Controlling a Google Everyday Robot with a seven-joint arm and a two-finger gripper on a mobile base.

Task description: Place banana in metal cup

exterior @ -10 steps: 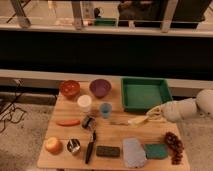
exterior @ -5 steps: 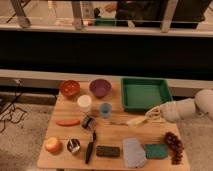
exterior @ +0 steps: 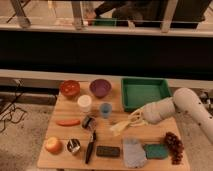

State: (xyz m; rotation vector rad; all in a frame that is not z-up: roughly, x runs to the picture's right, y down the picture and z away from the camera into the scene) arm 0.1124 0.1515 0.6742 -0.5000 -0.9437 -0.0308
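Setting: wooden counter in the lower half of the frame, dark rail and glass partition behind it.
Hand: the hand sits right of centre at the end of a white arm entering from the right edge; whether it is spread or pressed together, I cannot tell.
Banana: the banana is centre-right, touching the hand, its pale strips trailing toward lower left; whether it is lifted off the wood cannot be told.
Metal cup: the metal cup stands lower left, well apart from the banana.
Progress: judged early; fruit reached, transfer and release remain.
Obstructions: black-handled knife and a small dark object lie between fruit and cup.
Neighbours: apple just beside the cup; carrot above it.
Elsewhere: green tray, purple bowl, grapes.
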